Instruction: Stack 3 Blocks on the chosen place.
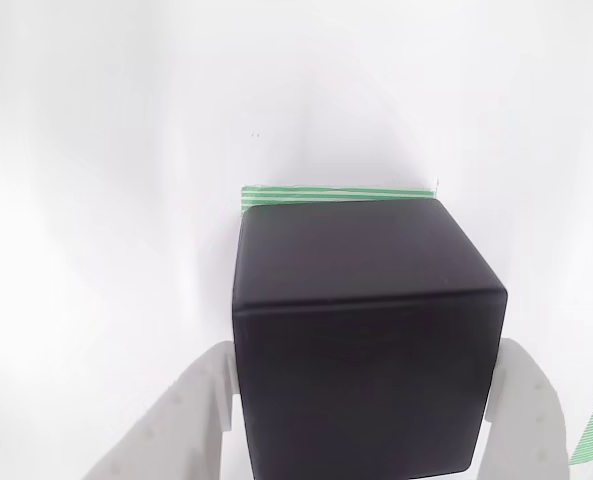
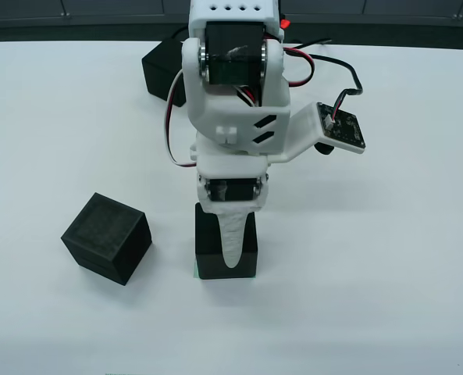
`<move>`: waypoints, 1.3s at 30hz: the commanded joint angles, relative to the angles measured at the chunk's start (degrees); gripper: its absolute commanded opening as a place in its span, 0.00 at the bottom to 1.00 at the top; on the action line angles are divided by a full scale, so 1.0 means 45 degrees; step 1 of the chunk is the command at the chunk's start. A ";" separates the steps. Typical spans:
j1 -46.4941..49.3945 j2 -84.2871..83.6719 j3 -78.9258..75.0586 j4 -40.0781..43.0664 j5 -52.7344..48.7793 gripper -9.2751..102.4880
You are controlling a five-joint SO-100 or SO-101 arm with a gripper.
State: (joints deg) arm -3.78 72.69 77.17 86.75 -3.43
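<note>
Black block [image 1: 361,340] clenched in my gripper [image 1: 361,400], sitting on the green patch [image 1: 326,194]. First placement, I judge. Next: release, retreat, fetch the loose block [image 2: 106,237] on the table [image 2: 372,273].

Both views are brightly and evenly lit. In the view that rides on the tool, the white counter [image 1: 106,200] is overexposed to near blankness, and the black block [image 1: 366,340] shows a soft sheen along its top edge. The view from above is sharp; the loose block [image 2: 106,237] casts only a faint, diffuse shadow.
</note>
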 commanded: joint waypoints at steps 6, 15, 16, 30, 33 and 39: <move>0.0254 0.0469 0.0000 -0.0156 0.0000 0.32; 0.0293 0.0410 0.0059 -0.0176 0.0020 0.41; 0.0313 0.0410 0.0039 -0.0137 -0.0020 0.41; 0.1563 0.4336 0.1250 0.0391 -0.0059 0.40; 0.2676 0.4121 0.0918 0.0605 0.0000 0.40; 0.4668 0.2695 -0.0098 0.0684 0.0059 0.40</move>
State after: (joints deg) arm 14.50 86.22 80.68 89.38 -3.69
